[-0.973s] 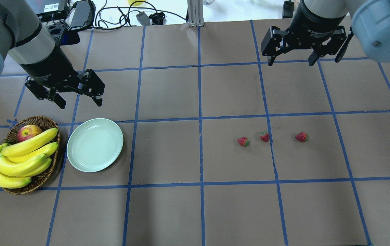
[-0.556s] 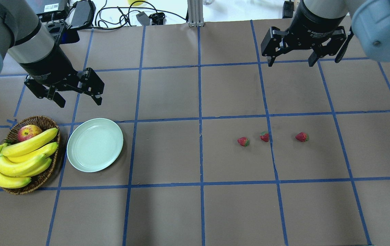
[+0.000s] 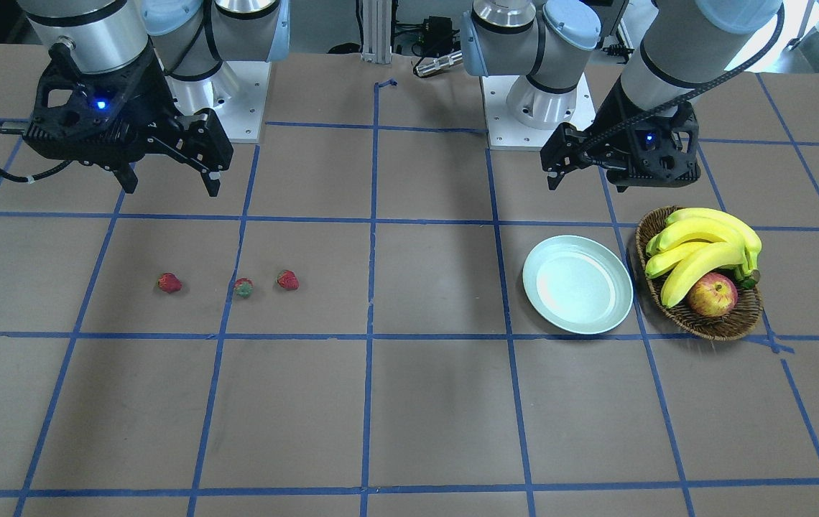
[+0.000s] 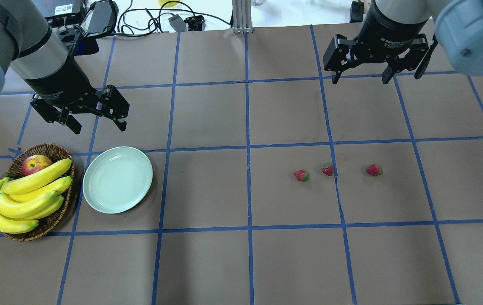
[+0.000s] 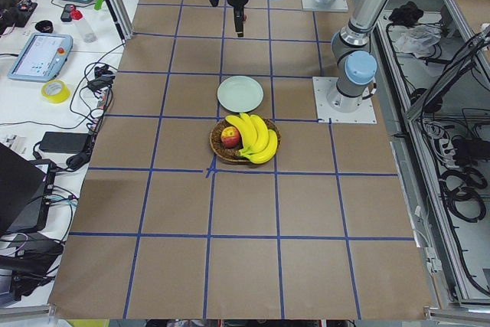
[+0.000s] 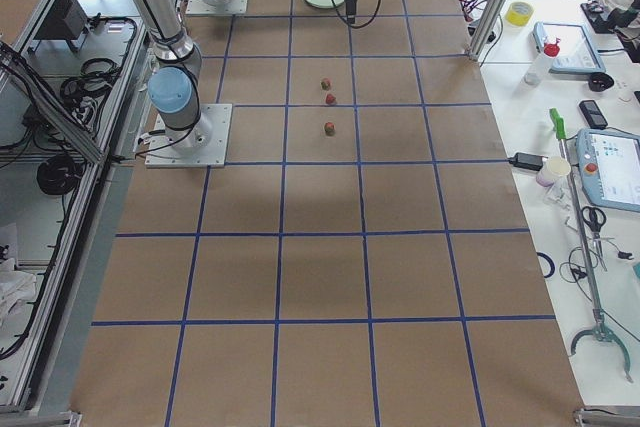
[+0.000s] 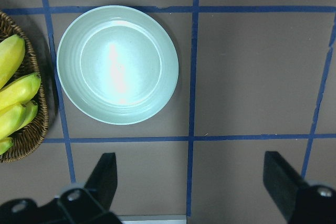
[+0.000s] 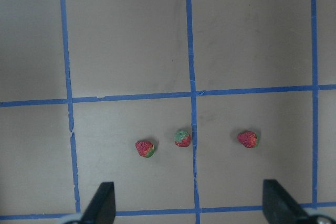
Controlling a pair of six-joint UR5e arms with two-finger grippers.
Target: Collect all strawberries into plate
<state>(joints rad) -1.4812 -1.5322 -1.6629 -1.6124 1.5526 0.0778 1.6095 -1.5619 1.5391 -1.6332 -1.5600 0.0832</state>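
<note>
Three strawberries lie in a row on the brown table: one (image 4: pixel 301 175), a greener one (image 4: pixel 328 169) and one (image 4: pixel 373 170) furthest right; they also show in the right wrist view (image 8: pixel 145 148) (image 8: pixel 182 138) (image 8: pixel 247 139). The pale green plate (image 4: pixel 117 179) sits bare beside the basket, and shows in the left wrist view (image 7: pixel 117 65) too. My right gripper (image 4: pixel 362 76) hangs open, high above and behind the strawberries. My left gripper (image 4: pixel 97 126) is open too, just behind the plate, holding nothing.
A wicker basket (image 4: pixel 55 150) with bananas (image 4: pixel 25 197) and an apple (image 4: pixel 34 164) stands left of the plate. Cables and gear (image 4: pixel 101 17) lie past the table's far edge. Blue tape lines grid the table.
My left gripper has shifted very slightly; the right gripper has barely moved. Strawberries and plate lie where they were.
</note>
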